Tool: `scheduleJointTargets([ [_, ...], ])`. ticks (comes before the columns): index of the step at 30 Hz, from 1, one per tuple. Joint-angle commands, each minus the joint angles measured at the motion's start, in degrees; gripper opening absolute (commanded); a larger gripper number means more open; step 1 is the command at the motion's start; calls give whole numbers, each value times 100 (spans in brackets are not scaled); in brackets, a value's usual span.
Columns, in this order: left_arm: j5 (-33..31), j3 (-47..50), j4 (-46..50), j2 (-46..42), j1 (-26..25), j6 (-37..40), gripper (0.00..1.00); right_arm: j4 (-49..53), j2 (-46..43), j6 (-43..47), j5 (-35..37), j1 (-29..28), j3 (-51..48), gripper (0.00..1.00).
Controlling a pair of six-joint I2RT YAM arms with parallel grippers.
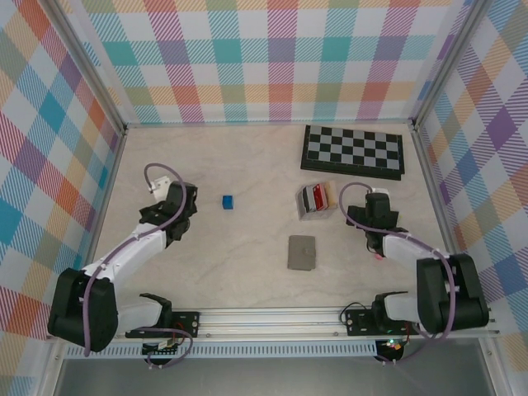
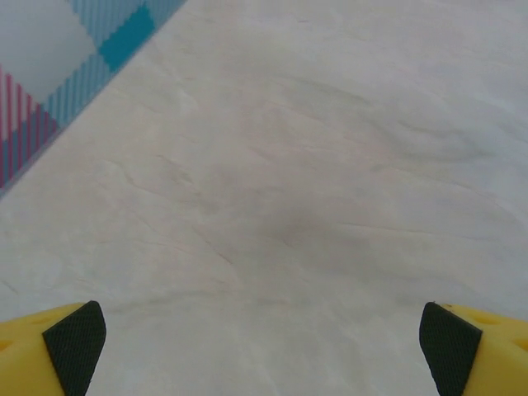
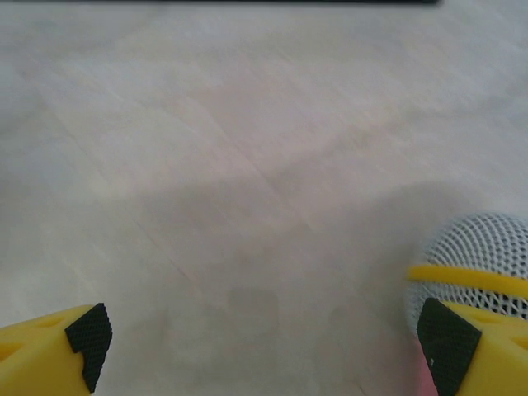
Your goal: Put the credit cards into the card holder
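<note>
Spreading across the whole cell, the pale table (image 1: 231, 272) carries a chessboard (image 1: 353, 151) at its far right. The left gripper (image 2: 264, 351) hangs over bare surface well left of the work, its jaws wide apart with nothing between them. The right gripper (image 3: 264, 346) is likewise wide and empty, low over the table to the right of the task's things.

The card holder (image 1: 301, 252) stands open right of the table's middle, between the two arms. It looks light and stiff-sided, so it is likely to skid or tip when a card is pushed in. One gripper should hold it steady.

The credit cards (image 1: 314, 200) sit bunched inside it, red and cream showing. From above I cannot tell whether they stand on edge or lean. They should be thin, stiff, light and slick, so pinch one across its faces at an exposed edge.

A small blue cube (image 1: 227, 200) sits apart to the left.
</note>
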State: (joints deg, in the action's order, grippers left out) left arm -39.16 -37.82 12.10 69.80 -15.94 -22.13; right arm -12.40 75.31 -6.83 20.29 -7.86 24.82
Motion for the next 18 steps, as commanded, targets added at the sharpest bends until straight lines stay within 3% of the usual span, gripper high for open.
scheduleJointTargets([
  [1, -148, 480, -1745, 214, 379, 946, 100, -1904, 373, 569, -627, 30, 158, 99],
  [3, 115, 819, -2787, 554, 547, 1143, 100, -2013, 615, 770, -592, 36, 313, 98],
  [5, 279, 906, -3527, 1010, 590, 1356, 100, -2898, 871, 867, -675, 84, 35, 100],
  [7, 511, 728, -3624, 1255, 592, 1672, 100, -2990, 887, 765, -843, 202, -21, 100],
  [10, 979, 878, -4650, 1573, 747, 1945, 100, -3259, 905, 706, -1124, 338, -163, 100],
  [13, 1557, 880, -4719, 1751, 896, 1961, 100, -4097, 1312, 626, -1221, 461, -360, 100],
  [14, 1771, 1109, -5236, 1770, 898, 2089, 100, -3391, 1157, 578, -1323, 486, -173, 100],
  [16, 2168, 1433, -5787, 1804, 908, 2205, 100, -3428, 1198, 522, -1452, 595, -153, 100],
  [17, 2137, 1598, -6631, 2160, 906, 2310, 100, -3541, 1235, 531, -1454, 601, -180, 100],
  [18, 2128, 1523, -6130, 2033, 937, 2192, 100, -3416, 1200, 517, -1464, 604, -151, 100],
])
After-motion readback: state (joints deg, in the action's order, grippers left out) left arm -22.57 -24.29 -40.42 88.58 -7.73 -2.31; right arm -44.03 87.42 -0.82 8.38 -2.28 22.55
